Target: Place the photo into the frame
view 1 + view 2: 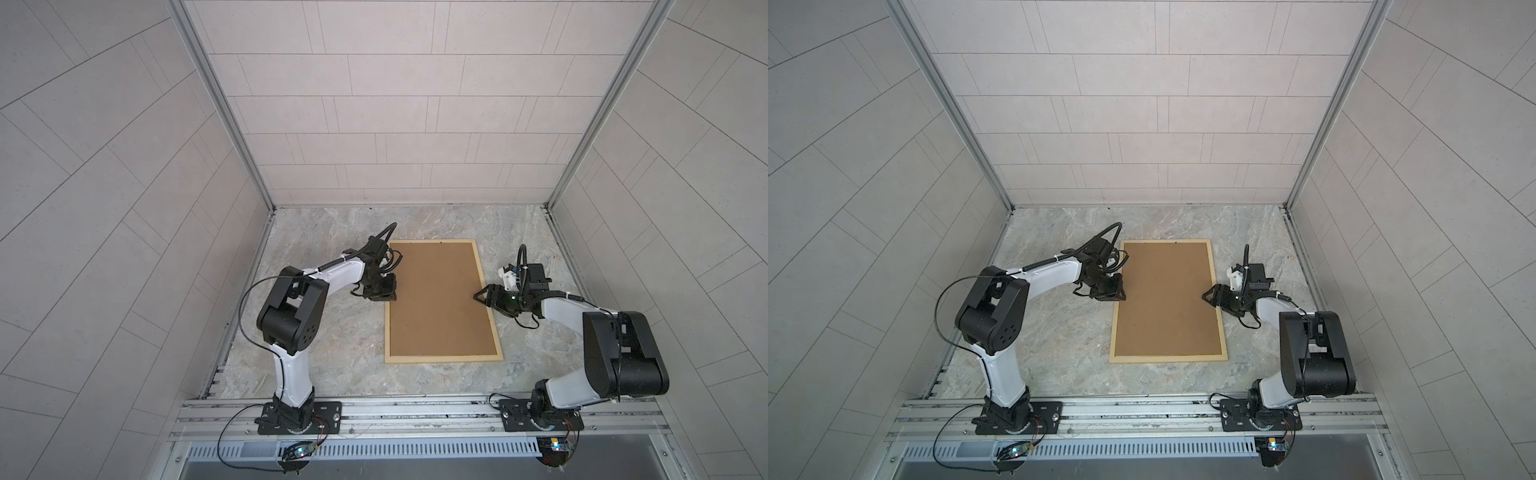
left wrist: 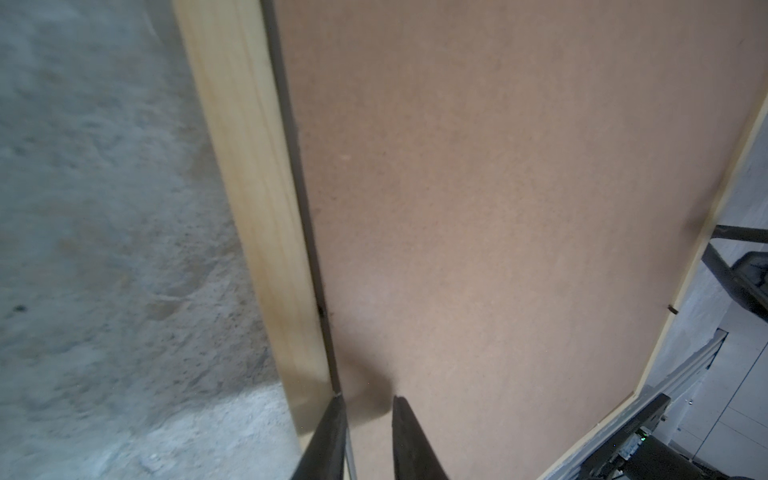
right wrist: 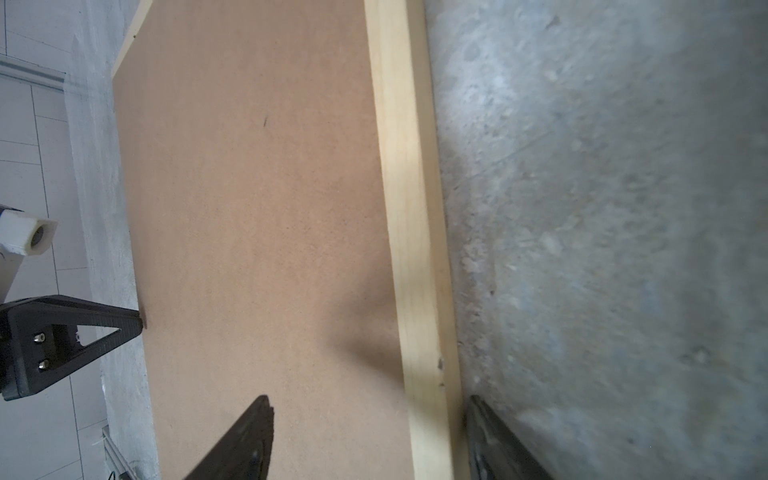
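Seeing no photo; frame [image 1: 442, 357] flat mid-view, board [image 1: 436, 299] in it. Left gripper [image 2: 366, 398] barely parted at the left bar, right gripper [image 3: 369, 399] wide astride the right. I fear a snagged tip drags it.

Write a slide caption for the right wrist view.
Right gripper, jaws open, straddles a bar of the pale wood frame holding a brown backing board.

I see the frame [image 1: 443, 358], narrow pale-wood bars, lying flat on the worktop [image 1: 332, 332], a brown backing board [image 1: 436, 299] filling its opening.
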Robot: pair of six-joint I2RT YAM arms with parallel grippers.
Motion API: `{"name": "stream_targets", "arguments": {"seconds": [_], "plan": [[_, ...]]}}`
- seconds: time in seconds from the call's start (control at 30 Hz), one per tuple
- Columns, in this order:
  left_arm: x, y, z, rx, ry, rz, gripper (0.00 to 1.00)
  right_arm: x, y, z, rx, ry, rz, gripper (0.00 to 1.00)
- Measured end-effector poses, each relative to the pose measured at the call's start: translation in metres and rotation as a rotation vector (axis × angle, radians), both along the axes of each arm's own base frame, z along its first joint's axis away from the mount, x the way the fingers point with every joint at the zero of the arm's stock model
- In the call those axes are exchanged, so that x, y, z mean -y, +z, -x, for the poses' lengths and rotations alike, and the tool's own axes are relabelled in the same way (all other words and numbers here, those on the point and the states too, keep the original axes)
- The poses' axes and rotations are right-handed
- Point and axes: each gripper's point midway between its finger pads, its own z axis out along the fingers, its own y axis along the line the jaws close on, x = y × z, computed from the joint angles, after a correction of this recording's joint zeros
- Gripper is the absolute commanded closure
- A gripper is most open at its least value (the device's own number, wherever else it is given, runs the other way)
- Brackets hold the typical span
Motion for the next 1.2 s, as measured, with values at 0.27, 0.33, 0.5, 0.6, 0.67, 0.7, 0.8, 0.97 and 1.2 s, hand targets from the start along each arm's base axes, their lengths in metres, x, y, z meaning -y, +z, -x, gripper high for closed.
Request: {"name": "stream_targets", "arguments": {"seconds": [0.27, 0.33, 0.5, 0.6, 0.67, 0.7, 0.8, 0.97, 1.2], "plan": [[0.001, -0.001, 0.001, 0.028, -0.018, -0.054, 0.71, 0.000, 0.000, -0.001, 0.002, 0.000, 0.002, 0.31], [0.002, -0.001, 0.001, 0.041, -0.032, -0.081, 0.68, 0.000, 0.000, -0.001, 0.004, 0.001, 0.002, 0.32], [0.004, 0.001, 0.006, 0.055, -0.069, -0.123, 0.63, 0.000, 0.000, -0.001, 0.006, 0.002, 0.002, 0.31], [0.005, 0.003, 0.011, 0.045, -0.094, -0.138, 0.55, 0.000, 0.000, -0.002, 0.008, 0.003, 0.002, 0.31], [0.007, 0.005, 0.013, 0.043, -0.109, -0.141, 0.52, 0.000, 0.000, -0.002, 0.010, 0.005, -0.001, 0.31], [0.007, 0.006, 0.014, 0.042, -0.114, -0.142, 0.51, 0.000, 0.000, -0.003, 0.011, 0.005, -0.001, 0.32], [0.008, 0.009, 0.017, 0.046, -0.130, -0.143, 0.50, -0.001, 0.001, -0.003, 0.012, 0.007, -0.002, 0.32], [0.009, 0.012, 0.019, 0.041, -0.144, -0.141, 0.50, -0.001, 0.001, -0.003, 0.013, 0.007, -0.002, 0.32], [0.009, 0.018, 0.021, 0.031, -0.166, -0.145, 0.48, -0.001, 0.000, -0.003, 0.013, 0.007, -0.001, 0.31]]}}
